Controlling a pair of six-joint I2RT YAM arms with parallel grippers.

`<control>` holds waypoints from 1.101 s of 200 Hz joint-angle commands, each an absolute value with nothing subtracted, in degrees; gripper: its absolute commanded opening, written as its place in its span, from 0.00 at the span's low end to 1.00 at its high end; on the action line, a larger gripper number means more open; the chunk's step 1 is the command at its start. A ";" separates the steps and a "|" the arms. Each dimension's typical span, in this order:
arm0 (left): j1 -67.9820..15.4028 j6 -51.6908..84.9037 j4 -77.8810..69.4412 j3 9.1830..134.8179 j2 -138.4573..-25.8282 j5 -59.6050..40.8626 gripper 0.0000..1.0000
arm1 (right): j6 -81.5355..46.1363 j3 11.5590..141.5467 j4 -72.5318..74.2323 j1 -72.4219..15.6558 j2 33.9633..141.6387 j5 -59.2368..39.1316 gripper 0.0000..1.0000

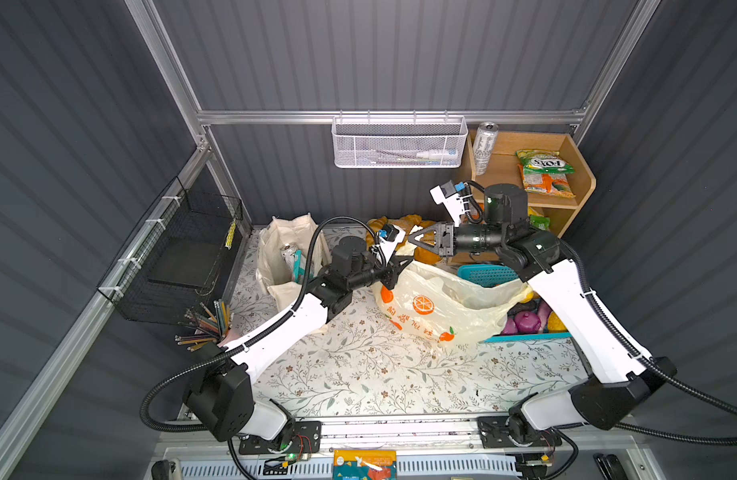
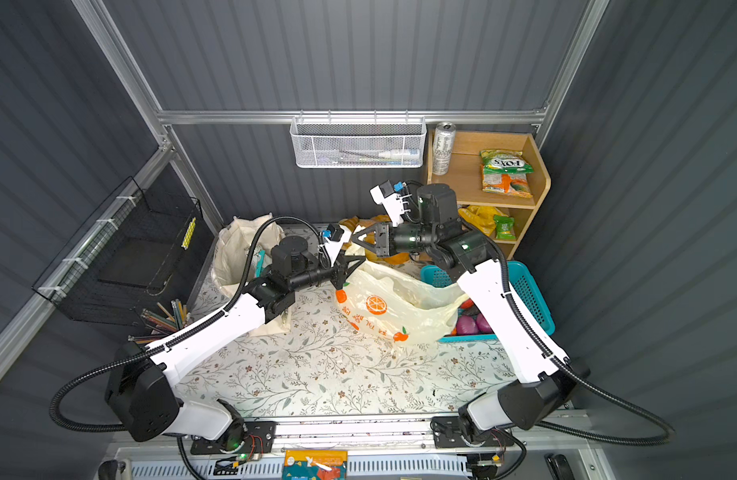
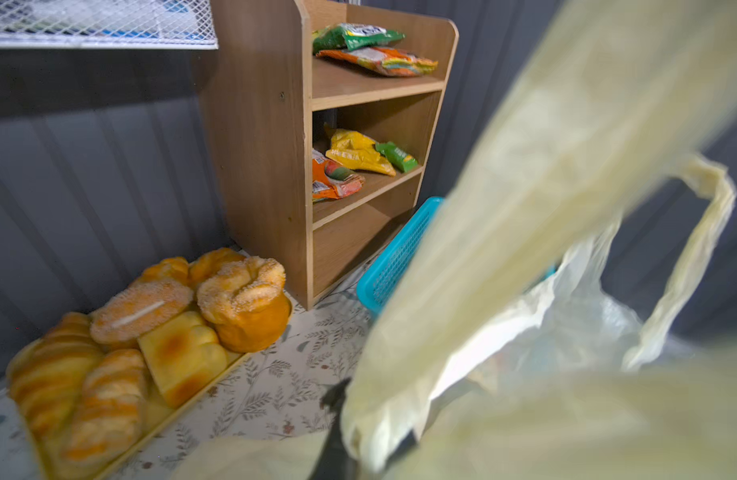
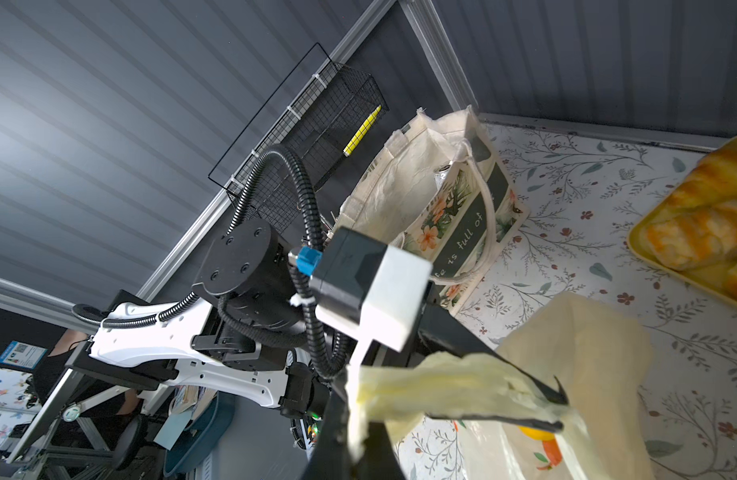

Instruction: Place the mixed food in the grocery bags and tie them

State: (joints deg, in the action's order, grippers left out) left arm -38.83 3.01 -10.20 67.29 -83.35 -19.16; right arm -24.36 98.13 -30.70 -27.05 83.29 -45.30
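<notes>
Floral cloth (image 1: 400, 374) covers the table in front of the two arm bases. Behind it, near the middle, the plastic bag (image 1: 433, 307) lies slumped. It is pale yellow and thin, with orange prints on its side. Its right part rests over the teal basket (image 1: 525, 337), where purple and red toy fruits (image 1: 525, 322) show just beside the bag.

At the upper left edge of the bag the left gripper (image 1: 400, 268) is clenched on the plastic. In the right wrist view its black fingers (image 4: 525, 382) pinch a bunched strip of the bag. Just behind it the right gripper (image 1: 412, 240) is also closed. In the same wrist view a strip of this plastic passes between its own fingers (image 4: 329, 436), so both grippers grasp the bag near its mouth.

Farther back on the left the canvas tote (image 1: 283, 232) stands open, with a white can (image 1: 289, 253) and a teal packet (image 1: 298, 266) inside. Between the tote and the wooden shelf (image 1: 574, 166), a tray of bread (image 3: 150, 332) lies against the back wall. A tall can (image 1: 484, 147) stands on the top level of the shelf, beside snack packets (image 1: 543, 162). Last, a white wire basket (image 1: 400, 145) hangs on the back rail.
</notes>
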 commanded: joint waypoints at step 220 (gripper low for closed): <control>-39.86 25.42 -2.22 67.24 -77.87 -15.43 0.00 | -25.90 89.40 1.57 -26.79 85.43 -42.31 0.80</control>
State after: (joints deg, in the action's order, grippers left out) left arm -39.46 24.93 -3.46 66.26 -77.38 -13.41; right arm -23.88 88.18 -2.70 -26.61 84.73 -38.17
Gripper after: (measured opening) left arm 0.047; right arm 0.835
